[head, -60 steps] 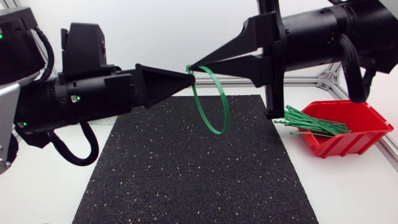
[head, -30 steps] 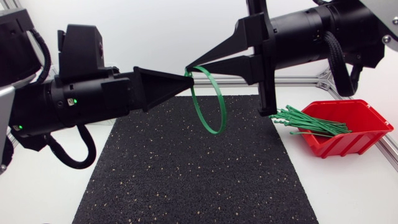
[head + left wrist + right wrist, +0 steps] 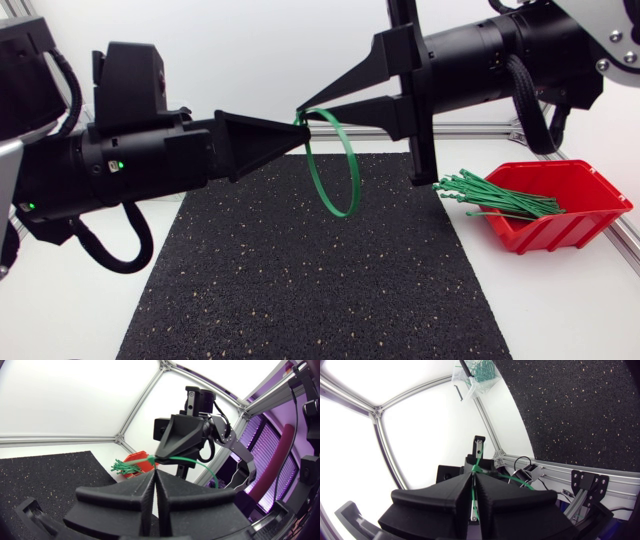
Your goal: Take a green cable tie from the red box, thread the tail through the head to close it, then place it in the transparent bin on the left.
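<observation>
Green cable tie (image 3: pixel 352 180) hangs looped above the black mat (image 3: pixel 300 280), right gripper (image 3: pixel 303 108) clamped on it, left gripper (image 3: pixel 300 128) fingers together, apparently pinching it, tips meeting probably for threading tail through head.

Thick matte black cylinders form both arms: the left arm (image 3: pixel 90 172) carries tiny green indicator lights (image 3: pixel 121 165) and a looped black cable (image 3: pixel 120 266), the right arm (image 3: pixel 470 55) a braided black hose (image 3: pixel 521 92) and a silver-grey screwed link (image 3: pixel 602 20), ending in the wedge-fingered matte black left gripper (image 3: pixel 300 126) and right gripper (image 3: pixel 303 109).
</observation>
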